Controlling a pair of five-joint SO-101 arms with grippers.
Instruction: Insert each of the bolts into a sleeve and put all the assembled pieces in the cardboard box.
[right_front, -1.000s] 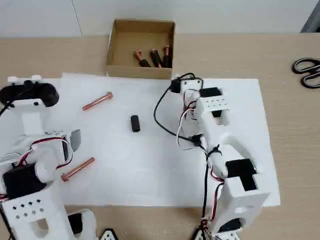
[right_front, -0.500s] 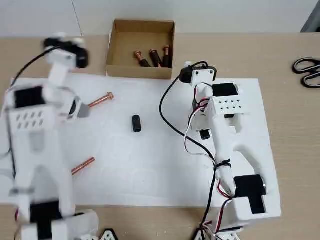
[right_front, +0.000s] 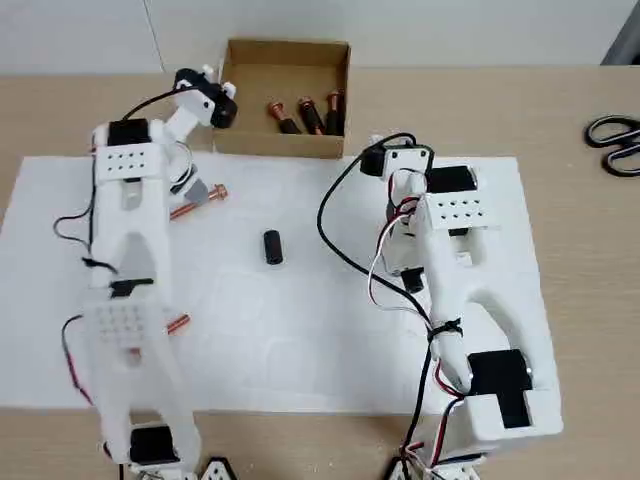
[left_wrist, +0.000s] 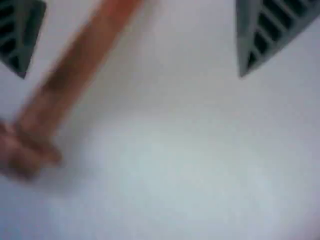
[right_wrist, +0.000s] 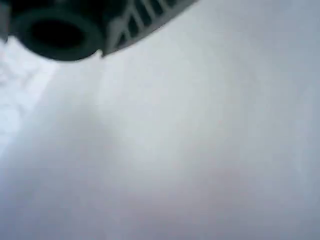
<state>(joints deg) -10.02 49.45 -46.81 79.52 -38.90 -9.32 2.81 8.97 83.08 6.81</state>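
A copper bolt (right_front: 197, 201) lies on the white sheet just in front of the cardboard box (right_front: 280, 145). My left gripper (right_front: 194, 190) is low over it and open, its grey fingers (left_wrist: 270, 35) standing on either side of the bolt (left_wrist: 75, 85). A second bolt (right_front: 178, 322) peeks out from under the left arm. A loose black sleeve (right_front: 271, 247) lies mid-sheet. My right gripper (right_front: 408, 272) hangs low over the sheet's right half, shut on another black sleeve (right_wrist: 55, 32). Three assembled pieces (right_front: 305, 115) lie in the box.
Black scissors (right_front: 615, 140) lie at the table's far right edge. The white sheet (right_front: 300, 350) covers most of the table. A black cable (right_front: 330, 230) loops from the right arm over the sheet between the loose sleeve and that arm.
The left arm has swung from the near left up to the bolt by the box and lowered around it. The right arm drew back a little from the box, then held.
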